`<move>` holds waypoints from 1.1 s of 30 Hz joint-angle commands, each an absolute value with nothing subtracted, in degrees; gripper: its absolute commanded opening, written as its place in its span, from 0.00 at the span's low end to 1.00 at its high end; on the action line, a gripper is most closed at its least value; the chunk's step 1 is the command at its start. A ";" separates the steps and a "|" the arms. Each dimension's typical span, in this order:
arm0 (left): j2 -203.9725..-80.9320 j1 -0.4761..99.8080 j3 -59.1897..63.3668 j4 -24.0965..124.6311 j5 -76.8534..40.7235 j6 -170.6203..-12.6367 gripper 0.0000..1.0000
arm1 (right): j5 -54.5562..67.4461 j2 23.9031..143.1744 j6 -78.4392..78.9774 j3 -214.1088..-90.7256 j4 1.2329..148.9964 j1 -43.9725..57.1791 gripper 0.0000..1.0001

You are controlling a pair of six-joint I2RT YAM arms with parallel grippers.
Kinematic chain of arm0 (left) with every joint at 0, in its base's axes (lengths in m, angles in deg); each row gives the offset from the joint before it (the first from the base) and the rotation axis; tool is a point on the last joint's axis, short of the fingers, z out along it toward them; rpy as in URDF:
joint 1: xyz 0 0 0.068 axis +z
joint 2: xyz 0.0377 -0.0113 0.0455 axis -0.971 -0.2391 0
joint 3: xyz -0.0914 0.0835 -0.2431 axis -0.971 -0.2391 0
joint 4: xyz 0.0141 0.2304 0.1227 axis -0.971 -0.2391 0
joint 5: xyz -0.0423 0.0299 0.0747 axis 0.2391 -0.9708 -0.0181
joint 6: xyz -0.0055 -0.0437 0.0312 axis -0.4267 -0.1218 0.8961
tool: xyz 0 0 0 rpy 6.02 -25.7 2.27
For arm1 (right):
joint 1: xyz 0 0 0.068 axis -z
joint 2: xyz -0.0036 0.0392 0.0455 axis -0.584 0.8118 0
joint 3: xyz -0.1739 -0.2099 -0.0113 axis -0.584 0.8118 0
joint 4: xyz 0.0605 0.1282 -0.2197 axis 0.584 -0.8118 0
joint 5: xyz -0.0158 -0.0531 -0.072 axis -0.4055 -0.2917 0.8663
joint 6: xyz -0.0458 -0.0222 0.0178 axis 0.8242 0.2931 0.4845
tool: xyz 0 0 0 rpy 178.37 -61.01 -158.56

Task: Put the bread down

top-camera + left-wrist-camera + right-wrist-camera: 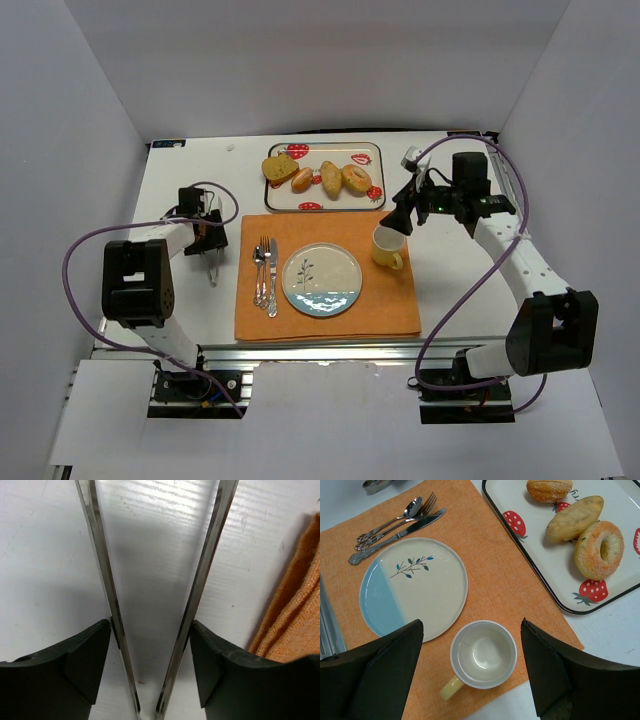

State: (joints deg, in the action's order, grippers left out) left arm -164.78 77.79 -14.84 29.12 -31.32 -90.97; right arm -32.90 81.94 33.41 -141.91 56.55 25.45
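Note:
The bread (302,180), a small orange-brown oval bun, lies on the strawberry tray (371,150) between a square slice and a longer roll; it also shows at the top edge of the right wrist view (549,490). My left gripper (208,240) rests on the table left of the placemat. Its fingers (80,660) press against both arms of the metal tongs (107,595), which stand spread in a V. My right gripper (398,222) hangs open above the yellow-handled cup (483,654), holding nothing, just near of the tray.
A white and blue plate (321,281) sits on the orange placemat (390,310), with cutlery (265,275) to its left and the cup (388,248) to its right. The tray also carries a long roll (574,518) and a sugared ring (599,550).

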 commanded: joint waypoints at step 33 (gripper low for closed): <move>-154.22 63.42 5.94 22.85 -14.98 -100.97 0.53 | -38.65 79.36 28.09 -139.71 63.93 29.14 0.83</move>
State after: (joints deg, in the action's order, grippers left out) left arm -153.24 64.05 2.23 24.22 -15.12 -101.09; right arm -36.94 81.13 28.49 -140.53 61.51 28.88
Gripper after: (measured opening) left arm 0.521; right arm 0.828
